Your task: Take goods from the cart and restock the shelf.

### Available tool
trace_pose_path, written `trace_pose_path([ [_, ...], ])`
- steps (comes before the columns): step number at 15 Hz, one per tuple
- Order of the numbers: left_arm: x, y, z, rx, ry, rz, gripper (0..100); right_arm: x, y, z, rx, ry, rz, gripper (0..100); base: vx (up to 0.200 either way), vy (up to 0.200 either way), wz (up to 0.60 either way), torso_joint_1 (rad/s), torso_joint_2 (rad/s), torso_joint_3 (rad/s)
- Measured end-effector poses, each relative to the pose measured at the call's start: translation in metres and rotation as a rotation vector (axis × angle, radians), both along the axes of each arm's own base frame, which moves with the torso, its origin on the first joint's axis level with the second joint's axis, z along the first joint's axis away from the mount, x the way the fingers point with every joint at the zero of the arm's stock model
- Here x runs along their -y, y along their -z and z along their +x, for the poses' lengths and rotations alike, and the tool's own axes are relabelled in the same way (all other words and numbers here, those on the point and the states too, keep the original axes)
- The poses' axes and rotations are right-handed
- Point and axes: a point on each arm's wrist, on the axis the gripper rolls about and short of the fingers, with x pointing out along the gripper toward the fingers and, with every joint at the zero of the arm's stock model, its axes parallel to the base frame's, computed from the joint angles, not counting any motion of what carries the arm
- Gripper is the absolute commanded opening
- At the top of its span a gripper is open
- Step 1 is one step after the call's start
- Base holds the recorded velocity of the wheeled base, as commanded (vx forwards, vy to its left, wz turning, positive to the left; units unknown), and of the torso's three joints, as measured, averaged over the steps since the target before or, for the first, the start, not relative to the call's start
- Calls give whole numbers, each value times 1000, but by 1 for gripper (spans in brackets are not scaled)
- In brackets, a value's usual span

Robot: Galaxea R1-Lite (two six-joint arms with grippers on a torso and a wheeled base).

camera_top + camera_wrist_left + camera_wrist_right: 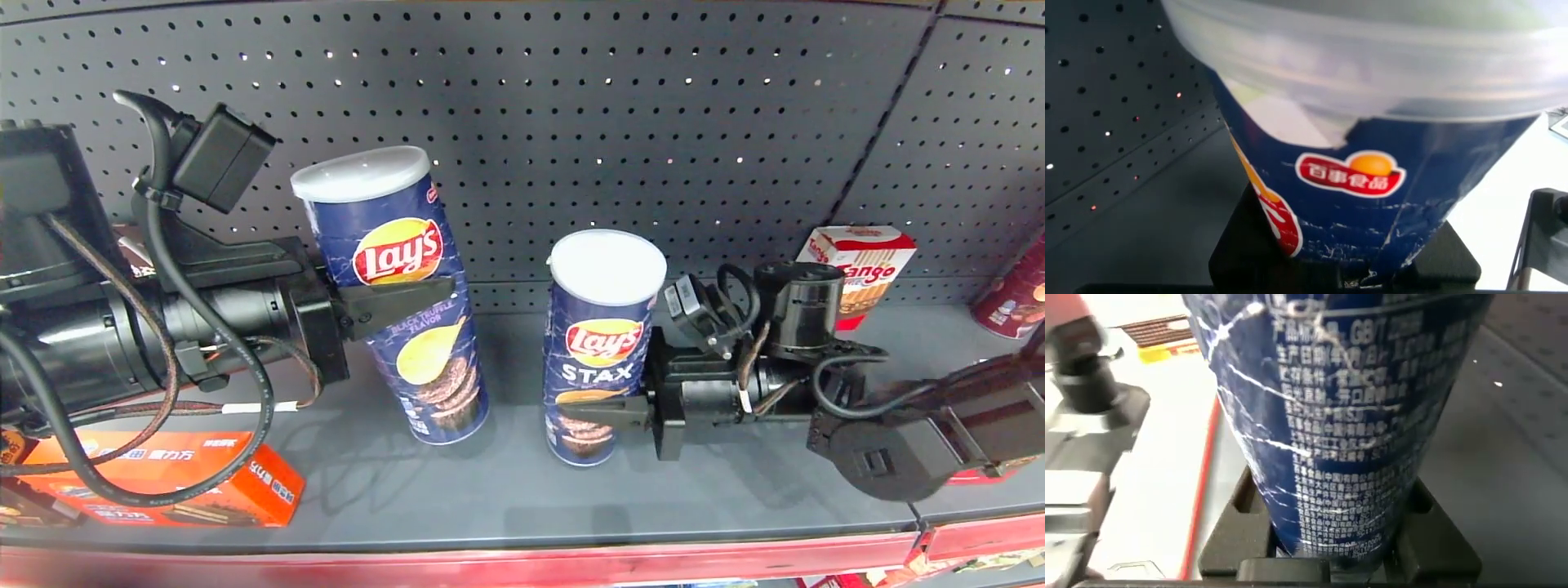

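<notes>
Left jaws closed on the left chip can (392, 245) at about mid-height, one dark finger (396, 304) laid across its front below the logo; left wrist view has the same can (1372, 204) wedged between the fingers with its clear plastic lid (1372, 65) nearest the camera. This can is tilted, lid leaning toward the robot's left and the pegboard back panel (653, 122), base low over the grey shelf (490, 490); cannot tell whether the base touches. Right jaws closed on the right chip can (600, 343) on its lower half, a finger (608, 411) crossing the front; right wrist view shows the blue printed side of that can (1347, 457) held tight between both fingers. This can is upright, base on the shelf, just beside the tilted one, a narrow gap between them. Outward: orange box (188, 482) lying flat at the shelf's front left, under the left arm; red-and-white wafer box (861, 269) standing against the back panel to the right; red can (1016, 294) at the far right edge; red strip (490, 563) along the shelf's front lip
</notes>
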Motion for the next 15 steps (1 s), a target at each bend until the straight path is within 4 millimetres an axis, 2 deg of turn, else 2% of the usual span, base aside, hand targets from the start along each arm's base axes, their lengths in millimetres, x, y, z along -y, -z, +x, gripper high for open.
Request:
trace_pose_path([
  [2, 0, 0, 0, -1, -2, 0, 0, 2, 4, -15, -7, -11, -5, 0, 0, 0, 0, 0, 0, 0],
  [5, 0, 0, 0, -1, -2, 0, 0, 0, 7, -22, -16, -28, -11, 0, 0, 0, 0, 0, 0, 0],
  [15, 0, 1, 0, -3, -3, 0, 0, -5, 30, -15, -56, -30, -40, 0, 0, 0, 0, 0, 0, 0],
])
